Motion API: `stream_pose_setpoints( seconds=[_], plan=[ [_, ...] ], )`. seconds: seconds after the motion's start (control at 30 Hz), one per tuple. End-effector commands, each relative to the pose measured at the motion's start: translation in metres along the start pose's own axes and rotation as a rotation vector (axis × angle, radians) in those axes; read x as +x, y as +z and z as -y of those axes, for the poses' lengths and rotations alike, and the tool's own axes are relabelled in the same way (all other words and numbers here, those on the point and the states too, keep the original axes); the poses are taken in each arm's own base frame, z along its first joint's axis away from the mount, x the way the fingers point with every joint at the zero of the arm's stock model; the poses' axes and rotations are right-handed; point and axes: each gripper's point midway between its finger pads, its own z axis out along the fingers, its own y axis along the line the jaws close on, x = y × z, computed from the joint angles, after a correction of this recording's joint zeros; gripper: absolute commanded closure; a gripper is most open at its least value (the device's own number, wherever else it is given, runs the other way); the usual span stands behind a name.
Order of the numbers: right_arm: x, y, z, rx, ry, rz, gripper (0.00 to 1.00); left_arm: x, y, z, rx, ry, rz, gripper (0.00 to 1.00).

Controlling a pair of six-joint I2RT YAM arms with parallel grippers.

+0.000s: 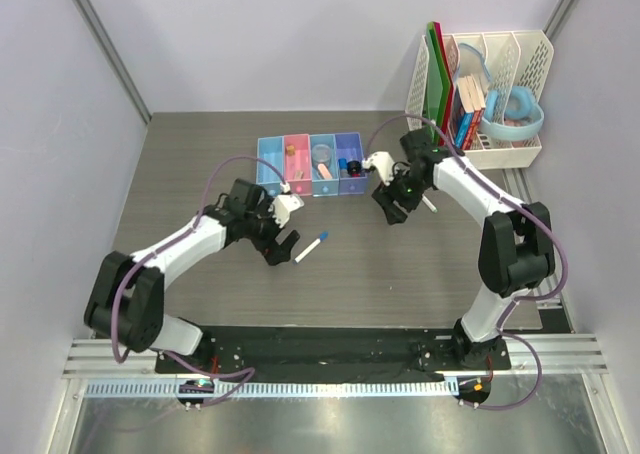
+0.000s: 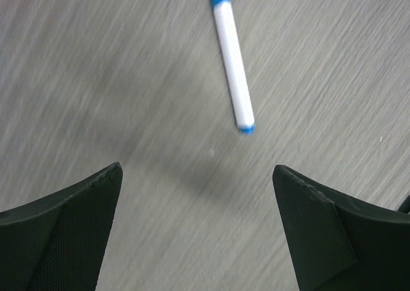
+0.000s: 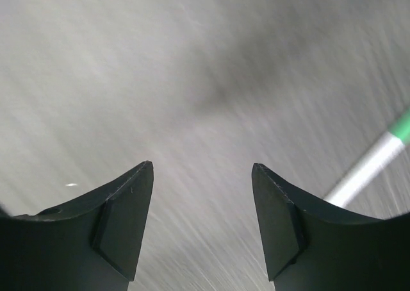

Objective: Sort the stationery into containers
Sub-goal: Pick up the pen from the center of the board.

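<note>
Blue-capped pen (image 2: pixel 230 57), beyond left end effector (image 2: pixel 197 168)

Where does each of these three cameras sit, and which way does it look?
Top: fixed above and behind the arms, looking down on table and bins; both arms show.
Left wrist: mounted at that wrist, looking down at a blue-capped pen; open left gripper shows.
Right wrist: mounted likewise, looking at the table; open right gripper shows.
Shared: top and left wrist both see that pen.
</note>
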Motion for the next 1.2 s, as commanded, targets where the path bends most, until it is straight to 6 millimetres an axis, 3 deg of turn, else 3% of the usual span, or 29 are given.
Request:
stream_pose_setpoints(
  seconds=[0.0, 0.2, 0.3, 0.57, 1.03, 1.1, 1.17],
  plan=[
    [0.003, -0.005, 0.053, 0.115, 0.068, 0.027, 0.32, -0.045, 0.016, 0.0, 0.039, 0.04, 0.058, 0.0],
    [0.01, 0.003, 0.095, 0.148, 0.128, 0.03, 0.32, -0.052, 0.041, 0.013, 0.085, 0.058, 0.016, 0.0],
    [0.012, 0.005, 0.11, 0.159, 0.151, 0.035, 0.32, -0.045, 0.051, 0.02, 0.105, 0.065, -0.019, 0.03],
    [0.023, -0.001, 0.128, 0.172, 0.189, 0.052, 0.32, -0.039, 0.061, 0.031, 0.094, 0.102, -0.07, 0.05],
    [0.068, 0.021, 0.147, 0.143, 0.258, -0.009, 0.33, -0.024, 0.082, 0.04, 0.115, 0.104, -0.224, 0.39],
    [0.069, 0.025, 0.146, 0.13, 0.253, -0.012, 0.33, -0.02, 0.084, 0.042, 0.12, 0.102, -0.243, 0.5],
    [0.087, 0.025, 0.155, 0.13, 0.297, -0.02, 0.34, -0.018, 0.086, 0.044, 0.128, 0.103, -0.259, 0.6]
  ],
)
